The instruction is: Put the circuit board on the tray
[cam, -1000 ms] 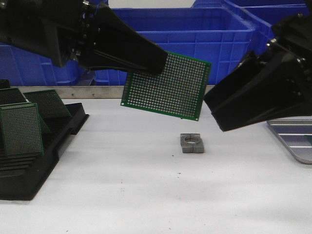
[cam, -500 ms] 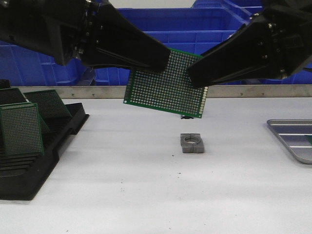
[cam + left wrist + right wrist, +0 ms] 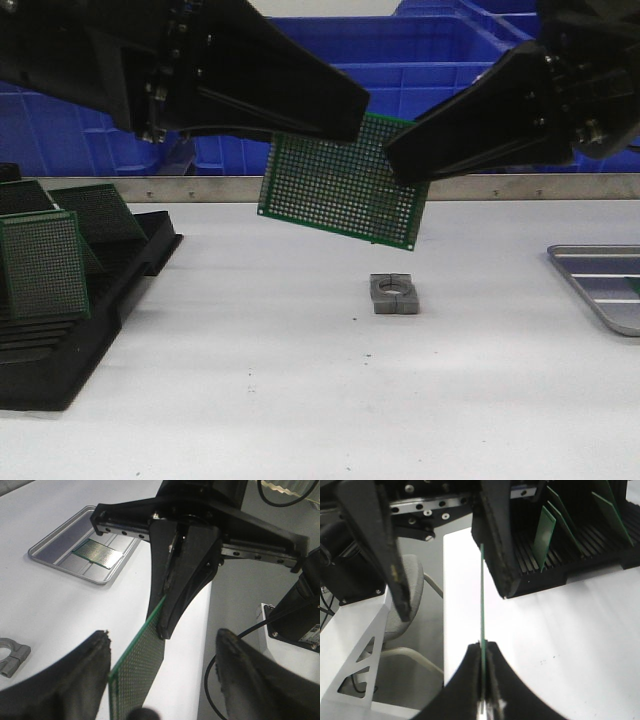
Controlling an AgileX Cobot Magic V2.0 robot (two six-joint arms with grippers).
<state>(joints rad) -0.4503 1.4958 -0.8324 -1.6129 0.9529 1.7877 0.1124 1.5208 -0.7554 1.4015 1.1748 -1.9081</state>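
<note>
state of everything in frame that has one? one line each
circuit board: in the air over the table, tilted, held by its right edge
right gripper: jaws shut on the circuit board
left gripper: jaws open, either side of the board's left edge
tray: flat on the table, one board already in it
rack: boards standing in its slots

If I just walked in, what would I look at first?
The green circuit board held up in the air over the middle of the table, with the right gripper pinching its right edge and the left gripper open beside it. Then the black rack of more boards at the left.
</note>
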